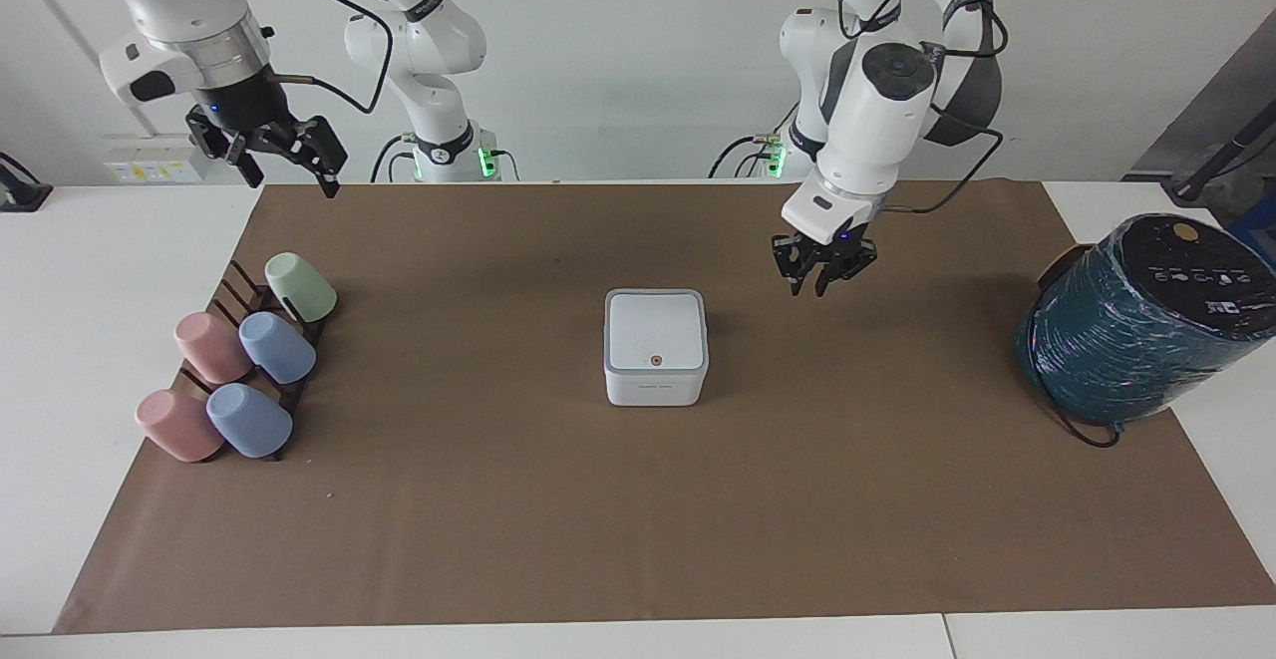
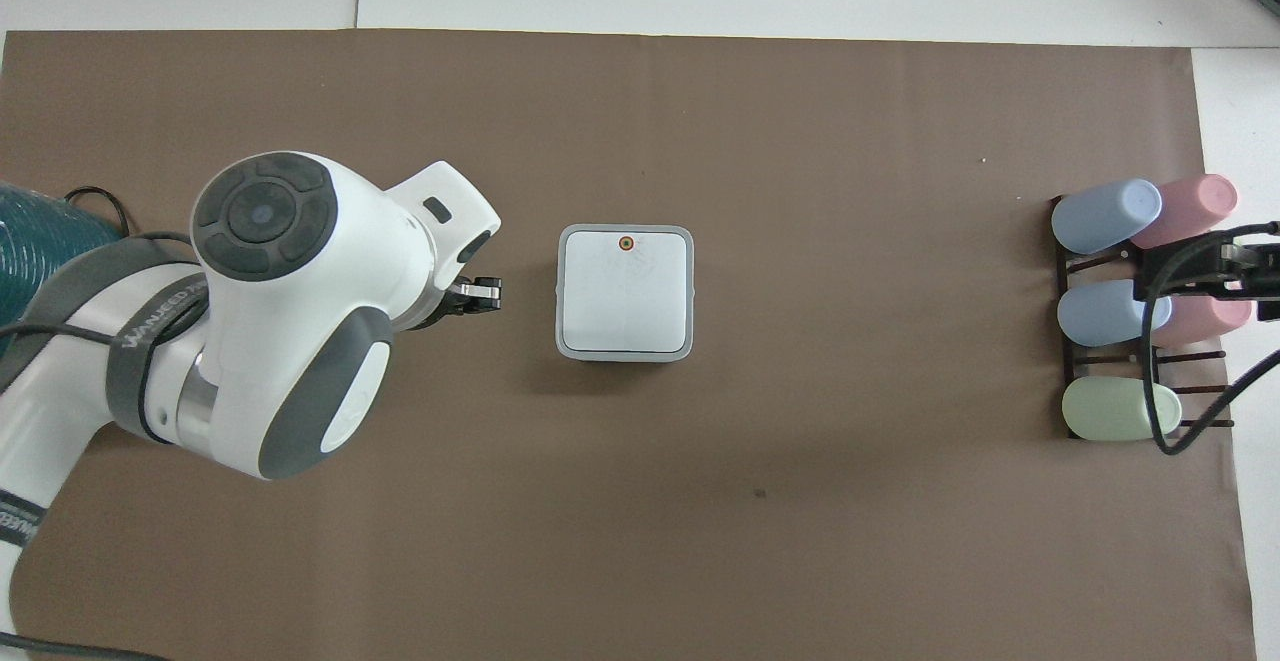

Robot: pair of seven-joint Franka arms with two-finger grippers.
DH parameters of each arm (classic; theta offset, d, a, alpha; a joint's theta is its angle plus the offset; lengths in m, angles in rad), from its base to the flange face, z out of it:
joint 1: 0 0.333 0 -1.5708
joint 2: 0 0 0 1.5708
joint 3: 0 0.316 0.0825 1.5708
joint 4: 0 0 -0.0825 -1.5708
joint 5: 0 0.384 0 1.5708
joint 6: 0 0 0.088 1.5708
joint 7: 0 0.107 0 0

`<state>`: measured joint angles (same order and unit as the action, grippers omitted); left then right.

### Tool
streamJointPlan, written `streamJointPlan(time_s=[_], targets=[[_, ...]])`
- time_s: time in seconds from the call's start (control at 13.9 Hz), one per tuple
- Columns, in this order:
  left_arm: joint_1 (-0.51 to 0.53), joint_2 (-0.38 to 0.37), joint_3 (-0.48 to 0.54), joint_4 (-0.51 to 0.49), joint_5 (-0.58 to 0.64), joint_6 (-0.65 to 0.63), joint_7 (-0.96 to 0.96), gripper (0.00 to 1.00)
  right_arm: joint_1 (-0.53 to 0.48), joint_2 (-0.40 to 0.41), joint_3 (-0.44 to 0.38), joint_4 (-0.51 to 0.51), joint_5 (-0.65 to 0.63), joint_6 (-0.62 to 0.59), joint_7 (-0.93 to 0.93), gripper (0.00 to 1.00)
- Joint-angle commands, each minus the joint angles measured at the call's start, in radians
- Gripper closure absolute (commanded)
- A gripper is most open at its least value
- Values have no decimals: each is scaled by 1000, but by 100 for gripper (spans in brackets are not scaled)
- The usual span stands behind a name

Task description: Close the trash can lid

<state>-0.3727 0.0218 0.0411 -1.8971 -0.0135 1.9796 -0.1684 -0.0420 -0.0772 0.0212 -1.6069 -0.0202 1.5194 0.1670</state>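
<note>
Can (image 1: 656, 380): frame centre on brown paper (image 1: 518, 539); white rounded plastic cube, grey rim. Lid (image 1: 656, 331): flat on top, smooth, orange dot showing; appears fully closed.

Left gripper (image 1: 819, 275): right of centre, raised over paper beside the can, holding nothing, fingers seemingly slightly parted.

Right gripper (image 1: 269, 156): upper left, waiting, spread, nothing in its grasp.

Advice: withdraw the left arm high, clear of the lid.

Cups (image 1: 244, 370): pastel, matte, on a dark rack (image 1: 231, 285), left.

Teal wrapped cylinder (image 1: 1136, 325): right edge.
</note>
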Motion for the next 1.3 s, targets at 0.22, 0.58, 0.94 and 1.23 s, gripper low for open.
streamJointPlan(time_s=[0.22,0.58,0.94,1.23], targets=[[193,-100,-1,12,10,-14,162,0,-6,-27,5,-30,2,2,-21,0],[311,-74,0,177,9,-149,257,0,-6,-30,5,-31,3,2,-23,0],[366,-13,0,360,9,-324,294,0,-6,-30,5,-31,2,2,-23,0],[374,-16,2,417,9,-410,293,0,-6,-30,5,-31,3,2,-21,0]])
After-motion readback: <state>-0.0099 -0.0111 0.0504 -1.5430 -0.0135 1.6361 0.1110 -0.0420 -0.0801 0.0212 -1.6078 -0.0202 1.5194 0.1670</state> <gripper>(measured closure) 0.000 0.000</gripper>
